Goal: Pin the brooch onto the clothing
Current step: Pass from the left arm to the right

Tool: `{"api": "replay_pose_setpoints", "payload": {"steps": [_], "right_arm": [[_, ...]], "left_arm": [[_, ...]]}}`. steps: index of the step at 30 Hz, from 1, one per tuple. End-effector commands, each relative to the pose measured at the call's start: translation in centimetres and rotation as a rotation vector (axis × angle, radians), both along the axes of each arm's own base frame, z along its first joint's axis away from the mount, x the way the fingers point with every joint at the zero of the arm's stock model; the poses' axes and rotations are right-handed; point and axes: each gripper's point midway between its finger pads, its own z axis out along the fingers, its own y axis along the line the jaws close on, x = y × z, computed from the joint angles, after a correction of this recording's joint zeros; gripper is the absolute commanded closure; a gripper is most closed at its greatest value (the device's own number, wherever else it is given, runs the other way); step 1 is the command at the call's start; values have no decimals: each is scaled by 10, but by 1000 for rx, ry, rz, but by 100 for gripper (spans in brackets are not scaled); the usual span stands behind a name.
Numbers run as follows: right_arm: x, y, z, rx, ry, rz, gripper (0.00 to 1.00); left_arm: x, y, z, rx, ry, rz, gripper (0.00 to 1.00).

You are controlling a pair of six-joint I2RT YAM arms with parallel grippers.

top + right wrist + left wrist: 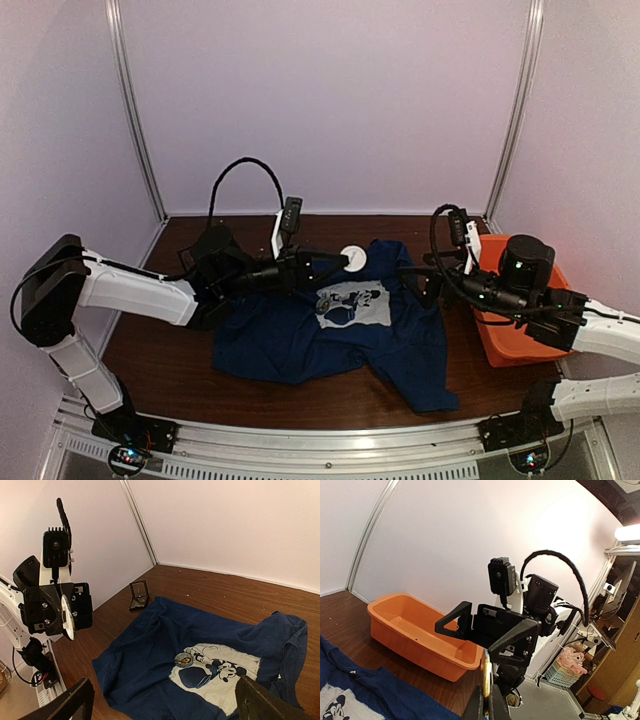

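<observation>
The navy T-shirt (300, 345) lies spread on the table, its white mouse print (225, 675) facing up. A small silvery round brooch (183, 659) rests on the print's upper left corner, apart from both grippers. My left gripper (337, 263) hovers above the shirt's far edge, shut on a thin round white disc (352, 257). That disc shows edge-on with a gold rim (486, 672) in the left wrist view. My right gripper (167, 697) stands wide open over the shirt's right side with nothing between its fingers (75, 700), facing the left gripper (65, 615).
An orange tub (500, 345) sits at the table's right edge under the right arm. A small black hinged box (138, 595) lies open on the wood beyond the shirt's far left corner. White walls enclose the table on three sides.
</observation>
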Motion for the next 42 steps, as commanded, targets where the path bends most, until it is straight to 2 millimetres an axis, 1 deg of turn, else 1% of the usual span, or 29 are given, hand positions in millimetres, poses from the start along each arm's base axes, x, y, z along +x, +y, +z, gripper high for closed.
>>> {"api": "replay_pose_setpoints", "payload": {"steps": [1,11,18,25,27,32,37,42], "right_arm": [[1,2,6,38,-19,3,0],[1,14,1,76,-5,46,1],[1,19,4,102,-11,65,3],[1,25,8,145,-18,91,4],[0,27,6,160,-16,99,6],[-1,30,10,211,-30,120,10],[-6,33,15,249,-46,153,13],[-13,42,19,279,-64,223,20]], "left_arm": [[4,6,12,-86,2,30,100],[15,4,4,-82,58,142,100],[20,2,-5,-46,103,224,100],[15,1,1,-50,102,270,100],[14,1,2,-60,108,266,100],[12,5,5,-90,118,263,100],[10,6,1,-84,128,262,100],[7,4,2,-101,125,245,100]]}}
